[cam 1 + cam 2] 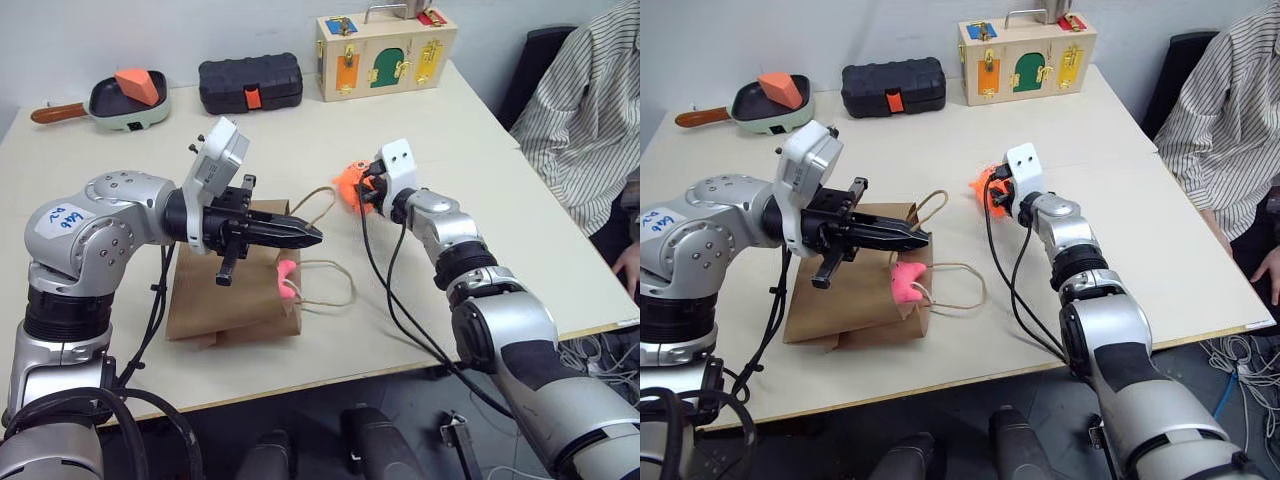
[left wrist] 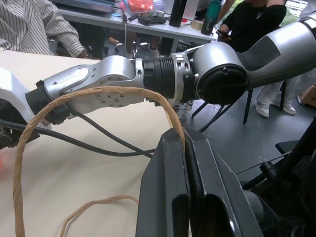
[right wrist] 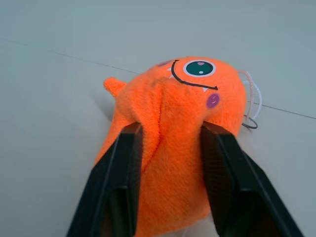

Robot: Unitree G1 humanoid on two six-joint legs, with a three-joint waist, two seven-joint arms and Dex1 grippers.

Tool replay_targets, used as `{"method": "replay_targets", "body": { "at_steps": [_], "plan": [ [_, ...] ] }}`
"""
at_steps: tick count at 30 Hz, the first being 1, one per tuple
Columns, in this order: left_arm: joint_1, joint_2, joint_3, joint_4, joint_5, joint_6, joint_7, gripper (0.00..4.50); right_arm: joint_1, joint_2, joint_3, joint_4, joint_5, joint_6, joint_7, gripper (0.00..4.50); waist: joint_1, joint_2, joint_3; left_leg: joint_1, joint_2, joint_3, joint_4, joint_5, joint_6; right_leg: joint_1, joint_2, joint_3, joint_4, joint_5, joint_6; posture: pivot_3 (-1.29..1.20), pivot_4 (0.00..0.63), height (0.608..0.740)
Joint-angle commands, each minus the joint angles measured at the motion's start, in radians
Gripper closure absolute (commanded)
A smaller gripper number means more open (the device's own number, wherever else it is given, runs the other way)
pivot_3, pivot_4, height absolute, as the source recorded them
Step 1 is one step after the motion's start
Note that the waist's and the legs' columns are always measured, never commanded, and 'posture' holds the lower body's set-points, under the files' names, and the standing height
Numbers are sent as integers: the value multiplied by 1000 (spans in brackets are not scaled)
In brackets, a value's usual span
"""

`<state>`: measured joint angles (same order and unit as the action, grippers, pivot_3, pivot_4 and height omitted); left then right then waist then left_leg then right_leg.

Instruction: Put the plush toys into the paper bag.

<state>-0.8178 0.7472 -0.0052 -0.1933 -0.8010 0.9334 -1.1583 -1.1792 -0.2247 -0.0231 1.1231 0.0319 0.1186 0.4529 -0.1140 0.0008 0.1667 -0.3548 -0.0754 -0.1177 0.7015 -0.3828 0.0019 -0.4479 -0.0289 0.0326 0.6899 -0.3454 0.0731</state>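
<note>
Progress: judged about half done. The pink plush toy (image 1: 905,282) is seen at the mouth of the paper bag (image 1: 855,300), partly inside it and partly showing past the opening; whether it is fully in cannot be told. The orange plush toy (image 3: 173,133) is not yet in the bag; it lies on the table (image 1: 1120,170), well apart from the bag's mouth, towards the robot's right.

Paper bag: brown, lying flat on the table in front of the robot, mouth turned to the robot's right. One cord handle (image 2: 98,96) is raised; the other (image 1: 335,285) lies loose on the table by the mouth.

Left gripper (image 1: 305,236): fingers shut tight on the raised cord handle, which is seen pinched between them in the left wrist view. The gripper is held level above the bag, pointing towards the robot's right.

Right gripper (image 3: 170,168): fingers set one on each side of the orange toy's body, pressed into the fuzz so that the plush bulges between them; a narrow grip on the toy is judged to be made or nearly made. The toy is seen resting on the table, not lifted.

Remaining, as judged: the orange toy to be raised, carried across to the bag's mouth and let go inside; the pink toy possibly to be pushed further in.

Other items on the table's far side: a pan (image 1: 125,100) holding an orange block (image 1: 138,85), a black case (image 1: 250,83), a wooden latch board (image 1: 385,55). A person in a striped shirt (image 1: 580,100) is seated at the robot's right.
</note>
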Motion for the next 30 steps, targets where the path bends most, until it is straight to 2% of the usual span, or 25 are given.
{"method": "replay_targets", "body": {
  "at_steps": [1, 2, 7, 9, 13, 16, 19, 24, 28, 30],
  "plan": [
    [-17, 11, 23, -19, -10, -13, -7, 4500, 33, -44, 15, -74, -17, -46, 57, 4122, 3, 0, 0, 0, 0, 0, 0, 0, 0, 0, 0, 0, 0, 0, 0, 0, 150, 740],
    [-19, 10, 21, -15, -9, -14, -8, 4500, 48, -57, 20, -107, -17, -56, 82, 4480, 3, 0, 0, 0, 0, 0, 0, 0, 0, 0, 0, 0, 0, 0, 0, 0, 150, 740],
    [-33, 6, 10, 3, -4, -17, -18, 4500, 180, -133, 9, -424, 56, 41, 252, 4480, 6, 0, 0, 0, 0, -1, 1, 0, 0, 0, 0, 0, 0, 0, 0, 0, 150, 740],
    [-37, 5, 6, 11, 0, -20, -24, 4500, 219, -152, 3, -517, 74, 96, 270, 4480, 6, 0, 0, 0, 0, 0, 1, 0, 0, 0, 0, 0, 0, 0, 0, 0, 150, 740],
    [-46, -8, -6, 25, 12, -32, -30, 4500, 223, -158, 3, -582, 91, 178, 275, 4480, 4, 0, 0, 0, 0, 0, 1, 0, 0, 0, 0, 1, 1, 0, 0, 0, 150, 740],
    [-51, -15, -10, 34, 18, -40, -33, 4500, 173, -126, 15, -499, 57, 166, 201, 4480, 4, 0, 0, 0, 0, 0, 1, 0, 0, 0, 0, 1, 1, 0, 0, 0, 150, 740],
    [-54, -19, -9, 34, 21, -41, -34, 4500, 79, -76, -7, -306, 45, 147, 95, 3949, 3, 0, 0, 0, 0, 1, 1, 0, 0, 0, 0, 1, 1, 0, 0, 0, 150, 740],
    [-41, -10, 4, 13, 14, -35, -30, 4500, -41, -19, -35, -38, 32, 71, -57, 2332, 3, 0, 0, 0, 0, 1, 0, 0, 0, -1, 0, 0, 1, 0, 0, 0, 150, 740],
    [-29, -4, 12, -4, 9, -30, -22, 4500, -73, 9, -55, 87, 28, 63, -120, 1029, 2, 0, 0, 0, 0, 1, 1, 0, 0, 0, -1, 0, 1, 0, 0, 0, 150, 740],
    [-24, -3, 15, -11, 6, -28, -17, 4500, -79, 23, -85, 116, 54, 77, -115, 1029, 1, 0, 0, 0, 0, 1, 1, 0, 0, 0, 0, 0, 1, 0, 0, 0, 150, 740]
  ]
}}
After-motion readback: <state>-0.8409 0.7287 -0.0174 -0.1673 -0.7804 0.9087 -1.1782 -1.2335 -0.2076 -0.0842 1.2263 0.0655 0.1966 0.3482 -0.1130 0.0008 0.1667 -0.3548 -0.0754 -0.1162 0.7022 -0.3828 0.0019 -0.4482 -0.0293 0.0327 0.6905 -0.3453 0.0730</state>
